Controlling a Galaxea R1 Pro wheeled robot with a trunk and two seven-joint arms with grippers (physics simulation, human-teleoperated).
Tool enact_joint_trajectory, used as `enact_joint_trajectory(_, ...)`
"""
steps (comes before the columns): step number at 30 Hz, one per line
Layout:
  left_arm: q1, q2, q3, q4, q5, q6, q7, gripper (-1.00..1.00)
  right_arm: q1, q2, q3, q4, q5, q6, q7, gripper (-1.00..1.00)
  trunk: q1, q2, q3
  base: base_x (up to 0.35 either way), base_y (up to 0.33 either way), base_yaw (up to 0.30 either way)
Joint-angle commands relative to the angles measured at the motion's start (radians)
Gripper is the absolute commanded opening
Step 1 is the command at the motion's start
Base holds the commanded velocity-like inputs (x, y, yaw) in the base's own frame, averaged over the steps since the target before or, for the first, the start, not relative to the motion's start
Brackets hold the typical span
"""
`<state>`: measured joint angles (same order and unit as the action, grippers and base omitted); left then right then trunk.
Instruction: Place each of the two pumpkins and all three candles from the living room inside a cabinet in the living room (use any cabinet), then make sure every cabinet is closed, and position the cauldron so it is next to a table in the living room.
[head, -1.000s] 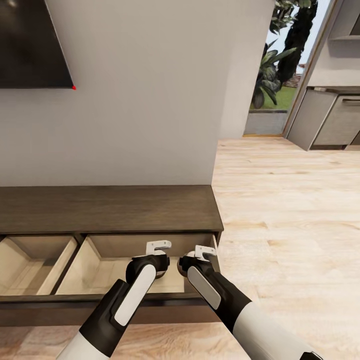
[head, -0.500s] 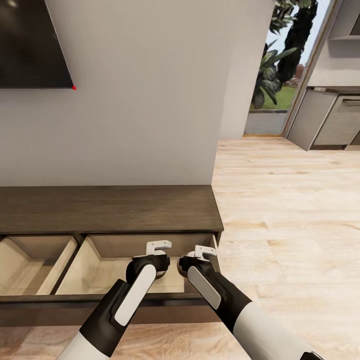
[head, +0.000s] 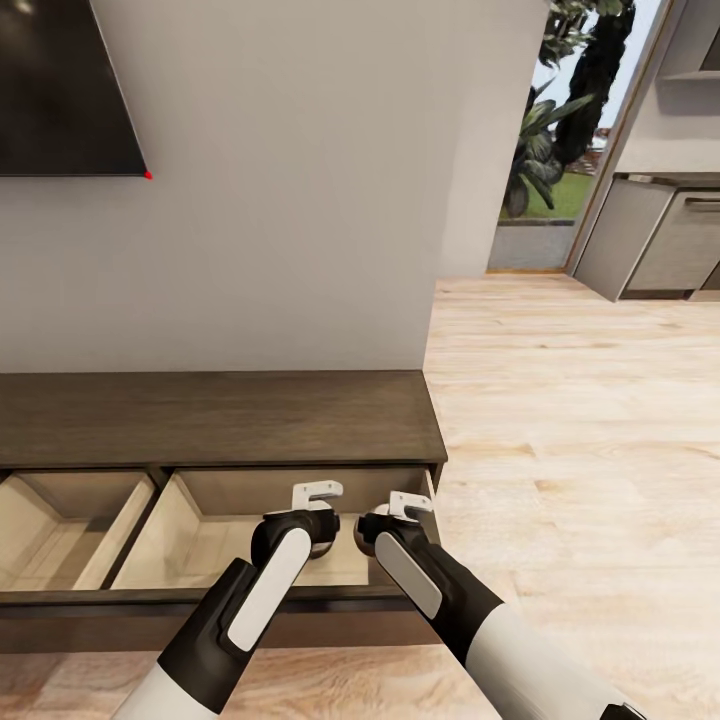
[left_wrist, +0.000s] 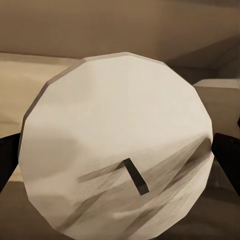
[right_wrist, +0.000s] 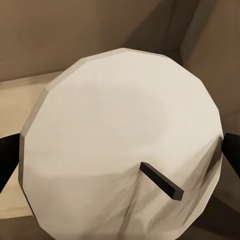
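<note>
Midway through stowing, judging by the scene: two candles in hand, neither released yet. Left gripper (head: 318, 493) clamped on a candle (left_wrist: 117, 145), dark fingers pressed to both sides of it; right gripper (head: 408, 503) likewise closed on a second candle (right_wrist: 122, 145). Directly beneath both, the open right drawer (head: 210, 550) of the dark-brown cabinet (head: 215, 415), pale interior looking bare. Beyond the left gripper, a second open drawer (head: 60, 530), also bare as far as visible. Still to do: third candle, pumpkins, closing drawers, cauldron.
</note>
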<state>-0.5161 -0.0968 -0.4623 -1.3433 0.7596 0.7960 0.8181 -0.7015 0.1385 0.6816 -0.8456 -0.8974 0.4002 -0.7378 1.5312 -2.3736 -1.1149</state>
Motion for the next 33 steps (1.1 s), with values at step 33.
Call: enact_joint_trajectory(33,-0.001,-0.003,0.002,0.0,0.013,0.012,0.006,-1.0,-0.022,-0.001,-0.002,0.011,-0.023,0.047,-0.009,-1.0,0.0,0.0,-0.001,0.0,0.0,0.0)
